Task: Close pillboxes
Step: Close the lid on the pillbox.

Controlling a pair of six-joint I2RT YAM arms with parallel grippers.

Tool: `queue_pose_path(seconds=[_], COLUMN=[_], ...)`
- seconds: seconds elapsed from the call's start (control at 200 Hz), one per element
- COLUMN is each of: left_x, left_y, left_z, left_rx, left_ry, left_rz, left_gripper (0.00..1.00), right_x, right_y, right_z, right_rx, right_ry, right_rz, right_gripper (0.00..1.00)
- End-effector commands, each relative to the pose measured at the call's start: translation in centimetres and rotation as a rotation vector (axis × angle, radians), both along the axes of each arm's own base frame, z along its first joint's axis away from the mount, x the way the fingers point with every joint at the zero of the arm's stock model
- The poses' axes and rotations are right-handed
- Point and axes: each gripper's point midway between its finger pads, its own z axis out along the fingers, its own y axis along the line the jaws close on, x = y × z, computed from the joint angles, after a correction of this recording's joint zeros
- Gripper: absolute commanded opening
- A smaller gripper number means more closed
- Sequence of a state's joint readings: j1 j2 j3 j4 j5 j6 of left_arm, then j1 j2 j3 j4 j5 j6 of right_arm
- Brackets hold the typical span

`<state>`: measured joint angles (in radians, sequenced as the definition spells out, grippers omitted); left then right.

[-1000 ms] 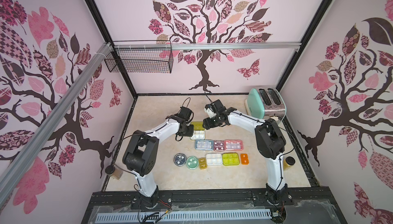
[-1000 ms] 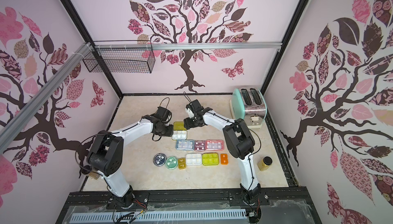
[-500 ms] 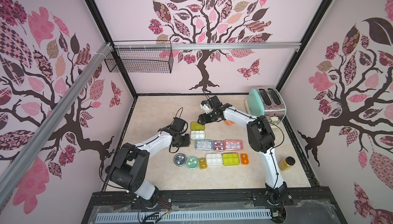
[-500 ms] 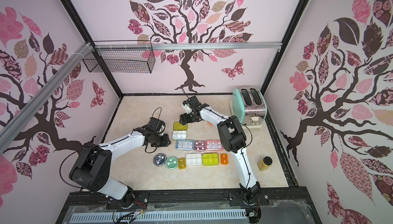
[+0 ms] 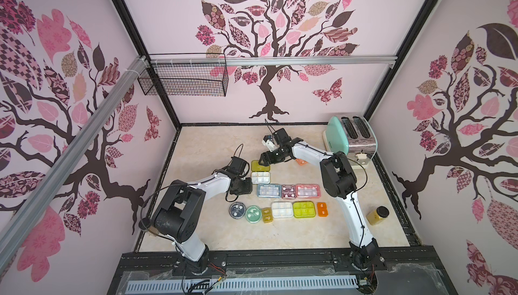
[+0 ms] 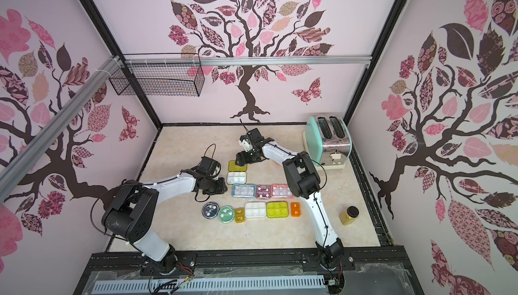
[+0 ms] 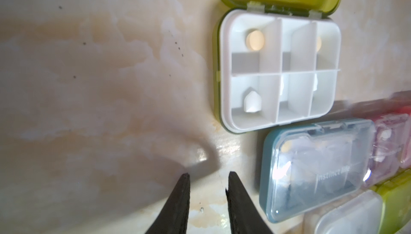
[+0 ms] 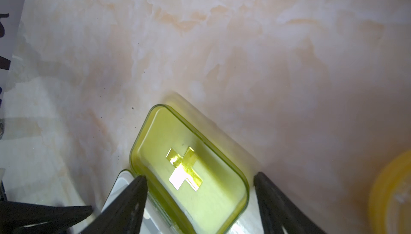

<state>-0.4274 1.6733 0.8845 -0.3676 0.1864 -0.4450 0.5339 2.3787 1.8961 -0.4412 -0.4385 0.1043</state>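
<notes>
Left hand (image 7: 208, 175) hangs low over bare desk (image 7: 89, 88), slightly parted, empty. Just beside it the lime pillbox (image 5: 260, 178) lies open, its lid (image 8: 178, 132) thrown back. The other pillboxes (image 5: 269, 190), two rows nearer, look shut. Right hand (image 8: 199, 175), spread wide, straddles that lid. Toaster (image 5: 350, 136) and jar (image 5: 378, 215) stand well clear, so nothing seems to block.

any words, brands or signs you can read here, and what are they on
"Instinct life": on the clear lid of the blue pillbox.
A plus-shaped cross, no letters: on the open lime lid.
Toaster and jar: nothing legible, too small to read.
</notes>
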Motion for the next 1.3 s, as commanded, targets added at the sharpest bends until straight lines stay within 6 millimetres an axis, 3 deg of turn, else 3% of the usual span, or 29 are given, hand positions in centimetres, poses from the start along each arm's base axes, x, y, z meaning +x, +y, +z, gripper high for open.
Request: queue_pose_path(seconds=[0.0,0.255,0.505,1.296], left_x=[0.6,1.4,1.4,1.6], left_y=[0.3,0.2,0.2,-0.3], left_z=[-1.2,-1.7,-2.6,-2.2], left_rx=[0.038,0.056,0.062,0.043], left_ry=[0.004,-0.001,0.005,0.004], left_rz=[0.012,0.009,0.004,-0.018], left_gripper=[0.31,0.30,0.29,0.28], right_x=[0.0,-0.5,-0.7,-1.1], right_y=[0.3,0.5,0.8,1.5], right_z=[-0.5,-1.0,0.0,5.3], right_rx=[0.015,0.024,0.046,0.134], right_ry=[0.025,0.049,0.049,-0.001], right_rz=[0.016,0.028,0.038,0.069], right_gripper=[0.77,0.75,0.74,0.74])
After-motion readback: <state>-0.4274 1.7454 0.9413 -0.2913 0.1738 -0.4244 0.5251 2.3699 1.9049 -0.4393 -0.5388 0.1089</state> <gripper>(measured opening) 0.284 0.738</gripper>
